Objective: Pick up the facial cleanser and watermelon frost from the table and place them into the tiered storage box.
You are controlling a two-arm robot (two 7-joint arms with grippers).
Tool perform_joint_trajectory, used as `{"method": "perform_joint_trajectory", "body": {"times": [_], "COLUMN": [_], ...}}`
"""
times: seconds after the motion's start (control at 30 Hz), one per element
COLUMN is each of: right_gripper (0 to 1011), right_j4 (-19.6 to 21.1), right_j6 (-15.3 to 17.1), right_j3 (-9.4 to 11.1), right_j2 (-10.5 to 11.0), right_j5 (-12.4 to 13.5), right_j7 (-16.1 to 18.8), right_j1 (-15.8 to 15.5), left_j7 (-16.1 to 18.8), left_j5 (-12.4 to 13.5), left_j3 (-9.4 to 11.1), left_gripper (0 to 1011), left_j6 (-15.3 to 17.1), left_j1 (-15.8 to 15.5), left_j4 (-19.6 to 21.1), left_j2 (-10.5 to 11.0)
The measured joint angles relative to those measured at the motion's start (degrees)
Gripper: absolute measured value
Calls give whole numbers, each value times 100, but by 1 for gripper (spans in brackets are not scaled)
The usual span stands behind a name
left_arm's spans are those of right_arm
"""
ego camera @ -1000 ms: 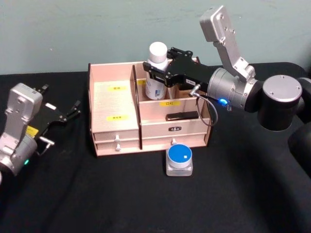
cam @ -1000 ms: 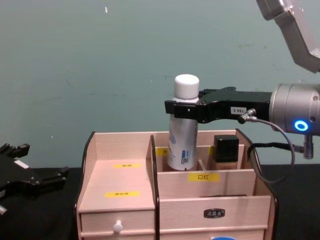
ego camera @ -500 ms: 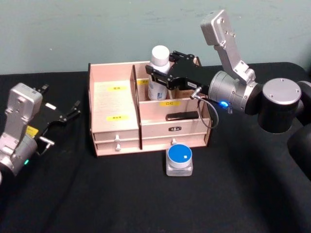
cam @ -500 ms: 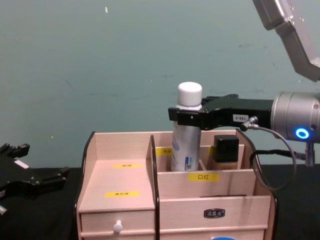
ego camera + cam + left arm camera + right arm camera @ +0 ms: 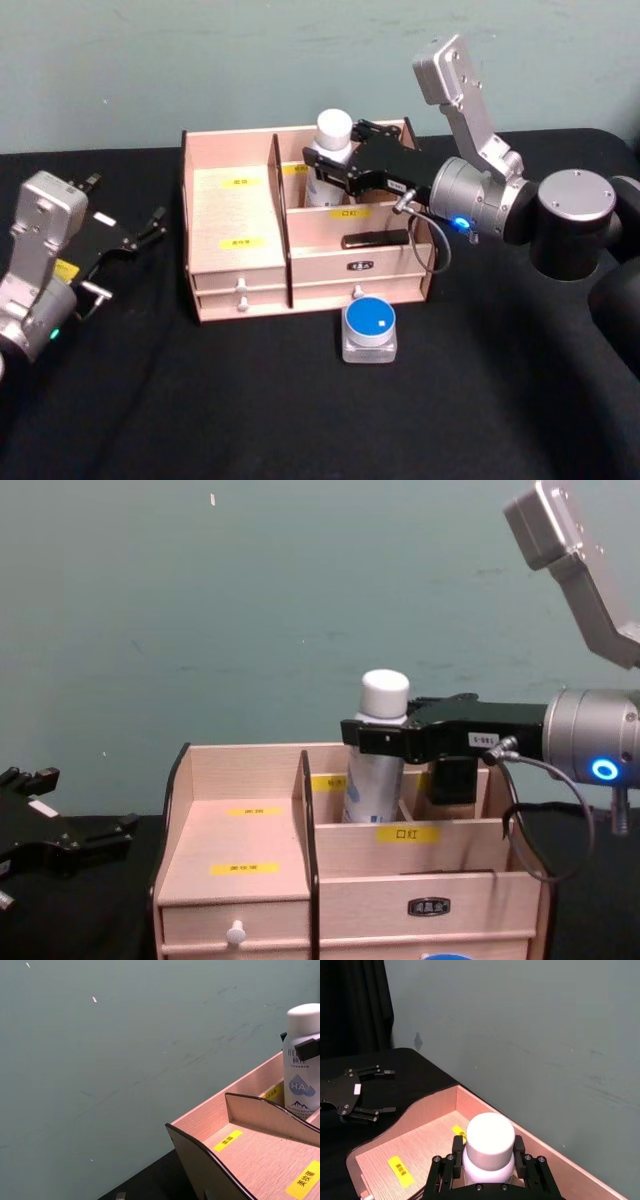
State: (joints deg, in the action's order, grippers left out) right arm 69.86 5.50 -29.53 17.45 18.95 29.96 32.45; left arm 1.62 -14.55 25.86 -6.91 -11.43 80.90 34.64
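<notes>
The facial cleanser (image 5: 322, 178), a white-capped bottle (image 5: 377, 780), stands upright with its lower part down in a back compartment of the tiered storage box (image 5: 235, 215). My right gripper (image 5: 327, 166) is shut on it just under the cap (image 5: 490, 1137), reaching in from the right (image 5: 378, 736). The watermelon frost (image 5: 369, 328), a small grey square case with a round blue lid, sits on the table just in front of the box. My left gripper (image 5: 128, 248) rests open at the left, apart from the box, with nothing in it.
A black-capped item (image 5: 452, 778) stands in the compartment right of the bottle, and a dark flat item (image 5: 375, 239) lies in the middle tier. The box's left stepped top (image 5: 240, 845) is bare. Black cloth covers the table (image 5: 250, 400); a green wall stands behind.
My right gripper has moved down and slightly right with the bottle, sinking it deeper into the back compartment. The left arm has not moved.
</notes>
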Motion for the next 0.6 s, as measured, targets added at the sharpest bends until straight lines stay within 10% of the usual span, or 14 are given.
{"method": "perform_joint_trajectory", "body": {"times": [0.6], "right_gripper": [600], "right_j4": [-143], "right_j6": [43], "right_j3": [-38], "right_j2": [-38], "right_j5": [15], "right_j7": [36], "right_j1": [45], "left_j7": [0], "left_j5": [0], "left_j3": [0], "left_gripper": [1010], "left_j6": [0], "left_j1": [0], "left_j4": [0], "left_j2": [0]}}
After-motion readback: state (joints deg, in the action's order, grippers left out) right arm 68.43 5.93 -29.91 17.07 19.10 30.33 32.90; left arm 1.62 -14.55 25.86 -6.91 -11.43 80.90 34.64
